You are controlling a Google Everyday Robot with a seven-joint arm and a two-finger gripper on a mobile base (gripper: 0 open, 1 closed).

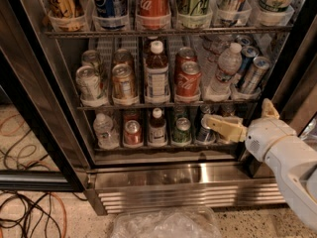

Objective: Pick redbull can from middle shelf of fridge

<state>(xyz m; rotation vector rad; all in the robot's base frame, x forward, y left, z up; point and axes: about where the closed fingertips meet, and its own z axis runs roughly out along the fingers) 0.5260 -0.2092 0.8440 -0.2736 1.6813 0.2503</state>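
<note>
Silver-blue can point(253, 76) sat untouched at right edge of middle worktop point(133, 105) | gripper point(237, 112) hovered below it, jaws apart, empty | grasp judged not yet begun

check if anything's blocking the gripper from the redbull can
Nothing stands in front of the slim blue-and-silver redbull can. The white gripper, fingers open, sits lower, by the bottom row, so the front edge of the grey wire middle shelf lies between them. A clear plastic water bottle stands close beside it.
</note>
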